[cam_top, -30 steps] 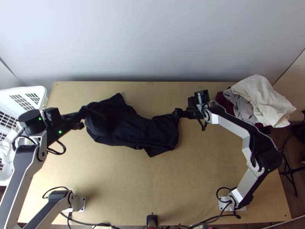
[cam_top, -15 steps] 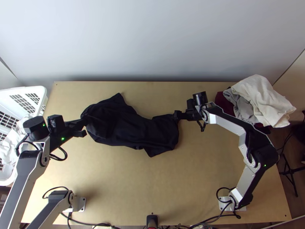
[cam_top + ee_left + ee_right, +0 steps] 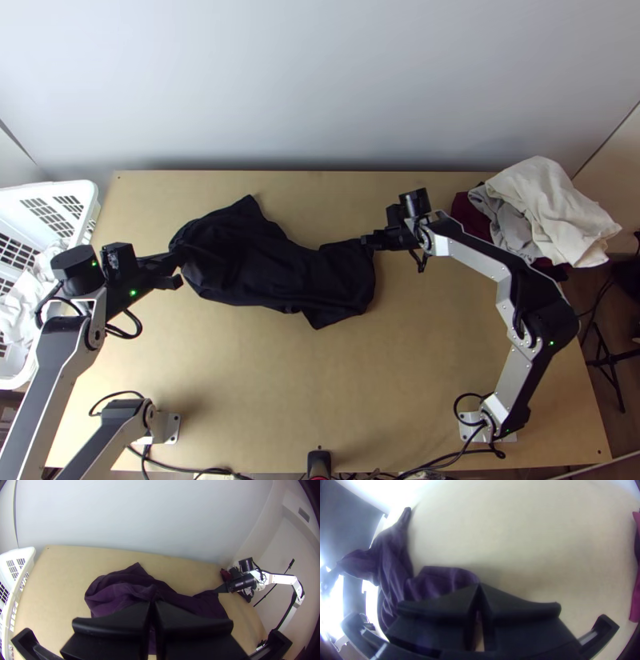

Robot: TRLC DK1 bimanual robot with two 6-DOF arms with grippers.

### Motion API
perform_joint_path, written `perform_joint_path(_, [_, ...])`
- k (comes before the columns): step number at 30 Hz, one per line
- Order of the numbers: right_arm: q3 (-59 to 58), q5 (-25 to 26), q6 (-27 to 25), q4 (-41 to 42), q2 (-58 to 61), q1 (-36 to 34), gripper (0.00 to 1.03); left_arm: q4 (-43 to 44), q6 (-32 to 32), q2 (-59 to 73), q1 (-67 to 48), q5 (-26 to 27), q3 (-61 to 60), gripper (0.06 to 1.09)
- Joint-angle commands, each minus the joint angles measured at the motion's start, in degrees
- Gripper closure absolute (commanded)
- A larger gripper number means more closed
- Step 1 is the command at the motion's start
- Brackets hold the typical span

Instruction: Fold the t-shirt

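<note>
Dark t-shirt [image 3: 280,272] rumpled on table [image 3: 320,384] near white basket [image 3: 84,192]. Left gripper [image 3: 178,258] clenched on raised end nearer basket; right gripper [image 3: 370,242] pinching end farther from basket. Shallow right pinch could slip under hard pull; bunching could trap creases.

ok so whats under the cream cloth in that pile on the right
A grey cloth and a dark red one stick out from under the cream cloth; the rest beneath is covered.
</note>
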Motion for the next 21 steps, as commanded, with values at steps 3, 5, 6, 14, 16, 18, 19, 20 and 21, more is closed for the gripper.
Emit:
perform_joint_path(3, [4.8,1.0,-0.9,-1.6,-6.4,-1.5,1.0,-8.4,6.1,-3.0,-2.6,0.4,-1.4,0.95])
perform_joint_path(5, [9.4,1.0,-0.5,-4.2,-8.5,-1.5,1.0,-12.1,8.5,-4.7,-3.3,1.2,-2.4,0.66])
perform_joint_path(6, [12.1,1.0,-0.1,-5.7,-9.2,-1.5,1.0,-13.9,9.6,-5.5,-3.7,1.8,-2.7,0.47])
perform_joint_path(14, [33.2,1.0,2.0,-16.6,-12.7,2.3,1.0,-21.3,12.7,-5.2,-9.9,2.0,-5.5,0.11])
perform_joint_path(16, [36.2,1.0,2.1,-18.8,-14.0,3.8,1.0,-22.1,13.0,-4.8,-10.6,2.0,-5.5,0.11])
perform_joint_path(18, [39.5,1.0,2.1,-20.5,-15.8,5.4,1.0,-21.5,13.0,-4.2,-10.0,1.6,-5.3,0.11])
perform_joint_path(19, [41.7,1.0,2.5,-21.6,-16.4,5.9,1.0,-21.0,13.1,-3.7,-9.5,1.4,-5.1,0.11])
perform_joint_path(20, [44.5,1.0,2.7,-23.1,-16.7,6.7,1.0,-20.2,13.1,-3.0,-8.6,1.1,-4.8,0.11])
perform_joint_path(21, [47.1,1.0,2.7,-25.0,-16.9,7.3,1.0,-20.1,13.1,-2.3,-7.6,1.1,-4.4,0.11])
